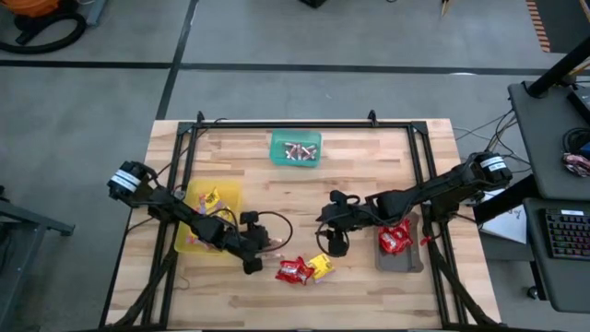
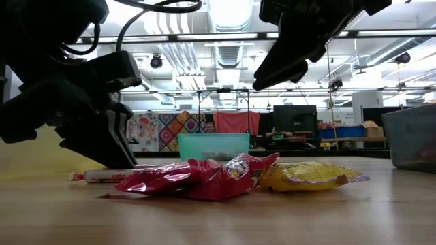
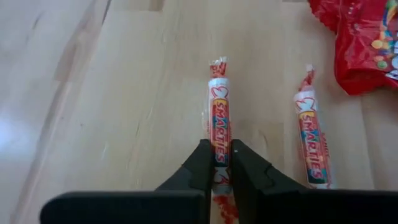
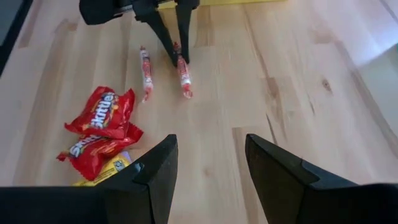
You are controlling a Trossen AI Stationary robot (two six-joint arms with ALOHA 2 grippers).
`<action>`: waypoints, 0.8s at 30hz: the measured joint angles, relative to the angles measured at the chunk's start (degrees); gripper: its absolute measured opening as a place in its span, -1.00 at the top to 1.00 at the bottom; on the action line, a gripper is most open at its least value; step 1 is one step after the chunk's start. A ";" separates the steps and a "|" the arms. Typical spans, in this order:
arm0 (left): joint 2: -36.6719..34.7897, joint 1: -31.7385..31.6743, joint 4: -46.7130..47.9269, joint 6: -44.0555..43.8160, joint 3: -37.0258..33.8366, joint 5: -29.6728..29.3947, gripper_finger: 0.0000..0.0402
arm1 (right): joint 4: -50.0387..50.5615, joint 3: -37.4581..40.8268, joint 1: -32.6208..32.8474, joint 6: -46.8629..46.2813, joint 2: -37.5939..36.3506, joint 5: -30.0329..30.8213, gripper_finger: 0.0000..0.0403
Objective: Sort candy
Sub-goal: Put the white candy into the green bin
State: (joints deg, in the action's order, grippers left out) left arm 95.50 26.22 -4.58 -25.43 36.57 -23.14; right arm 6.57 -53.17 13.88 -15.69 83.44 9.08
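The sorting looks partly done. At the left, the yellow tray (image 1: pixel 207 221) already holds a yellow packet (image 1: pixel 211 197) (what else lies in it is hidden under the arm); just beside it, the left tool (image 3: pixel 216 163) is pressed together on a Smarties roll (image 3: pixel 219 118) lying on the counter (image 1: pixel 369 175), with a second roll (image 3: pixel 312 137) close alongside. Toward the middle, two red Skittles packets (image 4: pixel 99 134) and another yellow packet (image 2: pixel 310 175) lie loose in a heap, unsorted; the green tray (image 1: pixel 296 148) at the far edge holds several rolls. The right tool (image 4: pixel 208 171) hovers spread and empty above the counter; farthest right, the grey tray (image 1: pixel 400 258) carries red packets (image 1: pixel 395 239).
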 joint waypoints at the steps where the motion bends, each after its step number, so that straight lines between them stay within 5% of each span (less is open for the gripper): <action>1: 0.00 0.00 -0.35 0.82 0.05 -0.13 0.95 | -0.01 0.00 -0.01 0.19 0.02 0.02 0.11; 18: -3.83 -1.22 -24.76 15.87 0.46 -10.97 0.99 | -13.89 0.02 0.12 9.23 0.15 -0.10 0.11; 24: -2.44 -1.23 -25.25 17.19 3.05 -12.37 1.00 | -15.08 0.02 0.10 9.82 0.15 -0.08 0.11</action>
State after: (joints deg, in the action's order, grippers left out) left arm 93.06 24.99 -29.83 -8.23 39.62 -35.50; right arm -8.51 -53.15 13.98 -5.87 83.59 8.99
